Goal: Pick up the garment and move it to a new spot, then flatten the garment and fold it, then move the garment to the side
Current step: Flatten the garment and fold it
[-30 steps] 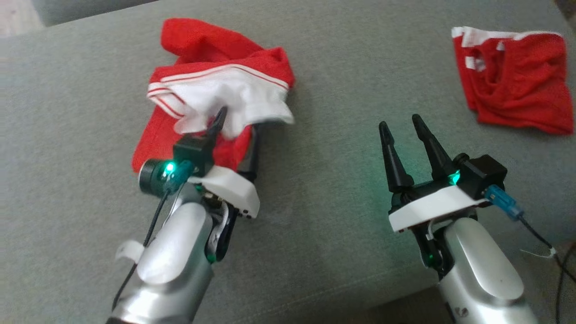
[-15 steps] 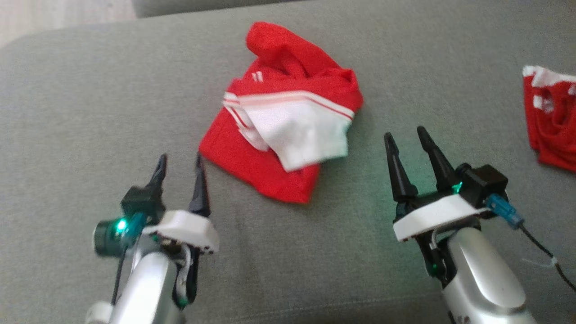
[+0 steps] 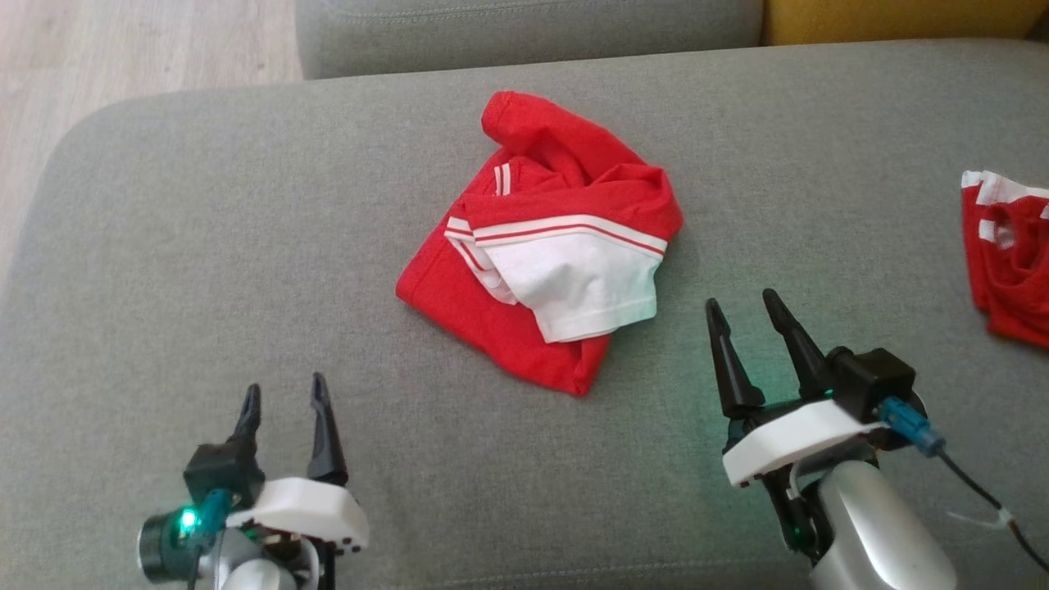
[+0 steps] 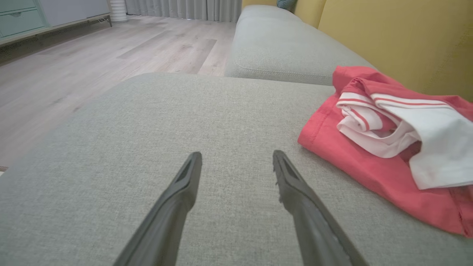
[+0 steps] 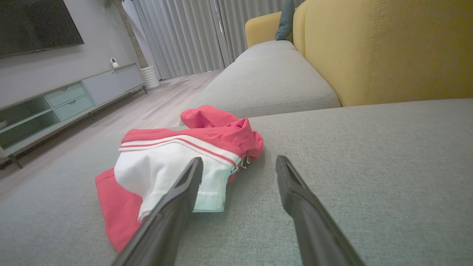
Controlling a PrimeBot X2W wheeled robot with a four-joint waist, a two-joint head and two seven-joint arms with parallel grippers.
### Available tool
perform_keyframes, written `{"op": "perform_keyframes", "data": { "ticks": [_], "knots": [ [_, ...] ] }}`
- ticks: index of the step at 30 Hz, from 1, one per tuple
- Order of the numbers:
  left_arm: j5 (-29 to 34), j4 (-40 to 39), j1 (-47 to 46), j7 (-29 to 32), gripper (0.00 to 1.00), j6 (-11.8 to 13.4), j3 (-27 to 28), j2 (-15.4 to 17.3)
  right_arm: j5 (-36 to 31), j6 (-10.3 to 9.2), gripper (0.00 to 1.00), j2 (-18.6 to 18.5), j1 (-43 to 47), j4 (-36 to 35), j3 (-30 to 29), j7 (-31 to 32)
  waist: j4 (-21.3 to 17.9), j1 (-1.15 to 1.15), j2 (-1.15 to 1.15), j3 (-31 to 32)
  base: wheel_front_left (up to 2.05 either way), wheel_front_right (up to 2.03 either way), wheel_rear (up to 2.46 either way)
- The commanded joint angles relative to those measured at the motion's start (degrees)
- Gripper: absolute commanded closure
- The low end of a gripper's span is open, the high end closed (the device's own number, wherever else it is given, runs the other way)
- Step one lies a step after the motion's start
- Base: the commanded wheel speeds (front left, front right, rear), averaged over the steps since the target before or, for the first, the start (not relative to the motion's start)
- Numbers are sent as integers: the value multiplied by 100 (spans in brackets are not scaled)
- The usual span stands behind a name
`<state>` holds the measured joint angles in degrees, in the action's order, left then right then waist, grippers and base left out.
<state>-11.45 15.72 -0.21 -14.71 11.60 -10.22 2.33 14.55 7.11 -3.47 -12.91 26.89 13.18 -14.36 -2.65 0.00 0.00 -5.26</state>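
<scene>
Grey sofa cushion (image 3: 164, 246) bears the crumpled red-and-white garment (image 3: 541, 270) at its centre. Left gripper (image 3: 284, 383) and right gripper (image 3: 740, 298) stand clear of it, one each side, fingers spread wide, holding nothing.

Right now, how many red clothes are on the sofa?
2. One red and white garment lies crumpled on the cushion; a second red garment sits far right, cut off by the picture's edge, so more may be hidden.
</scene>
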Motion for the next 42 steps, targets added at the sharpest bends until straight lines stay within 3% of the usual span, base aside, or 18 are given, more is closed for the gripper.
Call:
{"op": "perform_keyframes", "data": {
  "ticks": [1,7,14,23,34,35,37,38,40,42],
  "knots": [
    [-30,-221,-227,-29,0,19,120,55,-142,37,0,59,-97,-134,127,-63,22,0,0,-43,0,0,0],
    [-164,-209,-324,-29,0,5,-171,55,-507,37,0,59,-352,-81,618,-63,253,0,0,-192,0,0,0],
    [-344,-181,-447,-29,0,13,-507,55,-850,37,0,59,-1146,365,1246,-63,822,0,0,-359,0,0,0],
    [-568,-221,-499,-29,0,1,-782,55,-1810,37,0,59,-1833,1423,1382,-55,1415,0,0,-559,0,0,0],
    [-750,-320,-591,-29,0,22,-883,55,-2595,37,0,59,-2106,1837,1035,-53,1384,0,0,-721,0,0,0],
    [-773,-319,-592,-29,0,24,-883,54,-2606,37,6,59,-2097,1855,1023,-50,1358,0,0,-721,0,0,0],
    [-779,-323,-607,-29,0,16,-898,54,-2620,37,45,59,-2099,1866,984,-47,1312,0,0,-731,0,0,0],
    [-785,-329,-617,-29,0,12,-906,54,-2602,37,71,59,-2100,1851,968,-48,1285,0,0,-734,0,0,0],
    [-772,-353,-636,-29,0,10,-922,54,-2557,37,91,59,-2098,1795,946,-51,1230,0,0,-742,0,0,0],
    [-765,-365,-638,-29,0,13,-927,54,-2464,37,94,59,-2072,1730,957,-54,1173,0,0,-728,0,0,0]
  ]
}}
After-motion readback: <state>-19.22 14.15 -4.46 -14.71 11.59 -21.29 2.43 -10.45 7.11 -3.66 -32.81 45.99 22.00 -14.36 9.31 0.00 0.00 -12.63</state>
